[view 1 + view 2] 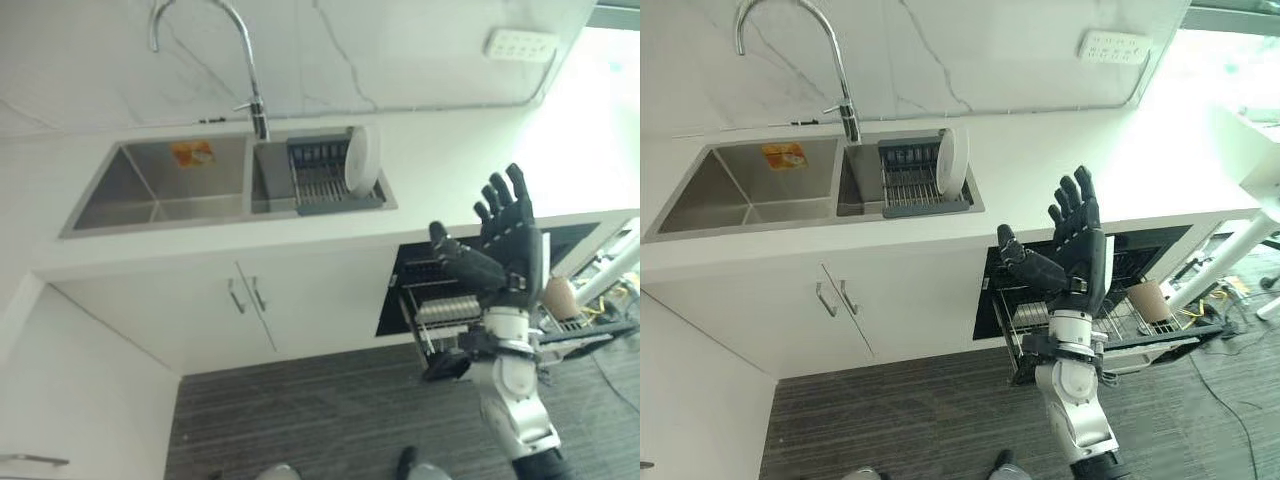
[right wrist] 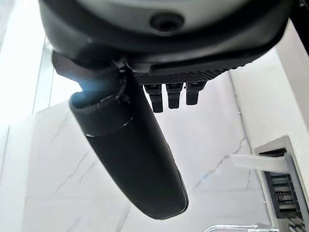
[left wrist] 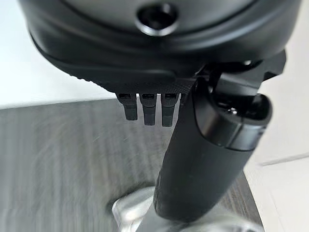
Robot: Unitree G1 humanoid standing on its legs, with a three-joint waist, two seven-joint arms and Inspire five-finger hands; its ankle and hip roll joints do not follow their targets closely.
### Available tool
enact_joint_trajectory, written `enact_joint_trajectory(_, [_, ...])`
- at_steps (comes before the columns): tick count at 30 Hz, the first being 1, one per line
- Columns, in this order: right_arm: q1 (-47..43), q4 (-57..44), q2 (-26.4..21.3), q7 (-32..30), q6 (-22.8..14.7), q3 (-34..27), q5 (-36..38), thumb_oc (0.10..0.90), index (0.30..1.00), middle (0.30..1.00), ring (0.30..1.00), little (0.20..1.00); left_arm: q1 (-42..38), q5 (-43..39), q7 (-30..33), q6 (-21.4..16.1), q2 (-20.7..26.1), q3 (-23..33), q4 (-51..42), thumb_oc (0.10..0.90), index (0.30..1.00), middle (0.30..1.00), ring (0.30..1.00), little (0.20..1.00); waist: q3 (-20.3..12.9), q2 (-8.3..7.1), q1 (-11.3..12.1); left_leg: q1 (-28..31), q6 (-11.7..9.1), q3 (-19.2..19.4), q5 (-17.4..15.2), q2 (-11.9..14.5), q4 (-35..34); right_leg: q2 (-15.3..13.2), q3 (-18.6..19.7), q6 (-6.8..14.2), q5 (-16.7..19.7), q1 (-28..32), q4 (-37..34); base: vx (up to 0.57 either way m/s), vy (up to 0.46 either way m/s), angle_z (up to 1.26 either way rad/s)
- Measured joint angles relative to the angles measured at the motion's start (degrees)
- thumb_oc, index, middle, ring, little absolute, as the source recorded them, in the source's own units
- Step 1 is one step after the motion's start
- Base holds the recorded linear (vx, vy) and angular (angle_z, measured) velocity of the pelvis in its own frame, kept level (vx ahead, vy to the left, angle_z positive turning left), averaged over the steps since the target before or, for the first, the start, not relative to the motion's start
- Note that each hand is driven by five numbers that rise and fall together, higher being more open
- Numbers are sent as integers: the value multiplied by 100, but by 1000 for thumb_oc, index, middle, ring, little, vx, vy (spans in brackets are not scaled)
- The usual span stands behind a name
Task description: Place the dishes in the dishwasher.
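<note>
A white plate (image 1: pixel 362 158) stands on edge in a dark dish rack (image 1: pixel 320 182) inside the right basin of the steel sink (image 1: pixel 110 195). Under the counter to the right, the dishwasher (image 1: pixel 990 290) is open with its wire rack (image 1: pixel 1028 312) pulled out. A brown cup (image 1: pixel 1148 300) sits in that rack. My right hand (image 1: pixel 1080 240) is raised in front of the dishwasher opening, fingers straight and spread, thumb out, holding nothing. My left hand (image 3: pixel 203 159) hangs over the grey floor with its fingers straight and empty.
A tall curved faucet (image 1: pixel 250 80) rises behind the sink. White cabinet doors with two handles (image 1: pixel 245 295) lie below the sink, left of the dishwasher. A wall outlet (image 1: pixel 520 43) sits at the back right. The dishwasher's lowered door (image 1: pixel 1200 335) juts out at the right.
</note>
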Motion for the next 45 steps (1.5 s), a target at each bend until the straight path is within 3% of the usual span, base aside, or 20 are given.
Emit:
enact_joint_trajectory(2, [-84, 1, -134, 0, 14, -4, 41, 800, 900, 900, 900, 900, 126, -96, -28, 10, -56, 143, 40, 800, 900, 900, 900, 900, 1, 8, -3, 275, -160, -5, 267, 85, -415, 124, -108, -120, -303, 14, 261, 211, -322, 0])
enact_joint_trajectory(5, [-273, 3, -357, 26, 14, -15, 99, 800, 900, 900, 900, 900, 156, -505, -126, 11, -162, 401, 96, 800, 900, 900, 900, 900, 5, -2, 100, 536, -3, -104, 658, 62, -776, 174, -69, -286, -746, -87, 726, 158, -246, -8])
enact_joint_trajectory(7, [-265, 8, -377, 31, 49, -17, 223, 800, 900, 900, 900, 900, 120, -632, -133, 9, -159, 392, 103, 800, 900, 900, 900, 900, 19, -27, 151, 452, -333, -161, 1029, 51, -569, 131, -33, -327, -830, -89, 787, 93, -155, -3])
enact_joint_trajectory(9, [-261, 6, -378, 99, 69, -17, 209, 800, 900, 900, 900, 900, 30, -651, -134, 7, -138, 375, 71, 800, 900, 900, 900, 900, 30, -75, 177, 36, -286, -261, 1400, 87, 36, 75, -51, -420, -885, -30, 717, 128, -58, 17])
enact_joint_trajectory(10, [-237, 8, -367, 98, 70, -24, 209, 800, 900, 900, 900, 900, 7, -652, -128, 21, -132, 366, 44, 800, 900, 900, 900, 900, 68, -132, 175, -131, -268, -276, 1352, 81, 228, 5, -59, -433, -892, 23, 655, 128, 64, 39])
enact_joint_trajectory(11, [-168, 9, -305, 93, 64, -86, 205, 800, 900, 900, 900, 900, 5, -652, -138, 99, -132, 292, -88, 800, 900, 900, 900, 900, 64, -108, 151, -290, -213, -236, 1023, -158, 411, -40, -109, -426, -882, 118, 527, 90, 126, 33])
enact_joint_trajectory(13, [-158, 13, -240, 64, 46, -74, 197, 800, 900, 900, 900, 900, 46, -654, -229, 129, -168, 89, -139, 800, 900, 900, 900, 900, 71, 31, 150, -295, -91, -238, 758, -684, -344, 25, -112, -438, -841, 203, 391, 85, 190, 16])
enact_joint_trajectory(14, [-180, 15, -228, 64, 47, -71, 197, 800, 900, 900, 900, 900, -16, -665, -232, 139, -172, 88, -91, 800, 900, 900, 900, 900, 132, 108, 175, -416, -113, -258, 760, -608, -569, 152, -118, -474, -850, 196, 393, 160, 276, -17])
enact_joint_trajectory(15, [-179, 19, -206, 71, 54, -57, 195, 800, 900, 900, 900, 900, -107, -671, -232, 163, -173, 123, -6, 800, 900, 900, 900, 900, 208, 196, 252, -743, -202, -375, 823, -276, -554, 266, -111, -492, -859, 193, 404, 189, 267, -28])
enact_joint_trajectory(18, [-176, 33, -198, 174, 54, -51, 199, 800, 900, 900, 900, 900, -112, -677, -260, 181, -279, 253, 222, 800, 900, 900, 900, 900, 274, 171, 291, -1070, -398, -581, 1009, 192, -588, 288, 111, -457, -870, 147, 418, 159, 191, -48])
enact_joint_trajectory(20, [-142, 26, -269, 286, 48, -60, 199, 800, 900, 900, 900, 900, -13, -673, -289, 258, -419, 341, 268, 800, 900, 900, 900, 900, 275, 199, 245, -1053, -365, -563, 1010, 360, -572, 201, 297, -254, -863, 176, 436, 148, 168, -49])
enact_joint_trajectory(21, [-105, 3, -330, 292, 47, -75, 201, 800, 900, 900, 900, 900, 94, -671, -347, 267, -440, 390, 260, 800, 900, 900, 900, 900, 260, 270, 200, -838, -223, -475, 921, 351, -746, 107, 274, -65, -849, 232, 493, 158, 164, -36])
enact_joint_trajectory(22, [-89, -2, -361, 286, 40, -82, 200, 800, 900, 900, 900, 900, 140, -633, -365, 274, -444, 397, 259, 800, 900, 900, 900, 900, 276, 338, 138, -695, -108, -413, 1230, 311, -840, 36, 313, 117, -880, 302, 574, 159, 150, -22])
enact_joint_trajectory(24, [41, -13, -243, 268, 36, -15, 200, 800, 900, 900, 900, 900, 86, -399, -336, 273, -283, 328, 181, 800, 900, 900, 900, 900, 278, -1, 104, -551, 77, -195, 1108, -163, -762, -446, 397, 396, -812, 466, 443, 196, 168, 4])
enact_joint_trajectory(26, [18, -13, -221, 264, 37, -2, 198, 800, 900, 900, 900, 900, -94, -158, -335, 261, -119, 179, 196, 800, 900, 900, 900, 900, 266, -88, 143, -572, 232, -150, 906, -438, -609, -617, 383, 584, -536, 725, 23, 161, 144, 15])
enact_joint_trajectory(30, [-120, -18, -41, 177, 37, 106, 183, 800, 900, 900, 900, 900, -155, -217, -340, 270, 183, 210, 188, 800, 900, 900, 900, 900, 269, -134, 236, -572, 310, -117, 658, -560, -313, -749, 333, 512, -197, 834, -151, 104, 88, -2])
enact_joint_trajectory(35, [-337, -26, -23, -285, 37, -67, -57, 800, 900, 900, 900, 900, -148, -216, -432, 265, 224, 94, 184, 800, 900, 900, 900, 900, 297, -157, 302, -845, 290, -248, 515, -531, -48, -732, 218, 639, -273, 835, -272, 41, 8, 7])
enact_joint_trajectory(36, [-441, -27, -40, -442, 35, -221, -91, 800, 900, 900, 900, 900, -144, -212, -484, 269, 123, 55, 187, 800, 900, 900, 900, 900, 351, -106, 300, -1030, 287, -343, 508, -496, 98, -694, 164, 776, -353, 821, -310, 20, -18, 25])
enact_joint_trajectory(39, [-559, -29, -80, -676, 28, -456, -92, 800, 900, 900, 900, 900, 42, -163, -505, 241, -147, -7, 101, 800, 900, 900, 900, 900, 448, 35, 323, -1201, 214, -469, 482, -391, 170, -602, 74, 754, -382, 782, -317, 48, -9, 16])
enact_joint_trajectory(45, [-877, 95, -100, -1391, 19, -700, -312, 800, 900, 900, 900, 900, 367, 159, -503, 265, -172, -89, 73, 800, 900, 900, 900, 900, 465, 58, 555, -1202, 226, -580, 481, -350, 247, -538, -38, 756, -395, 923, -322, 98, -26, 7])
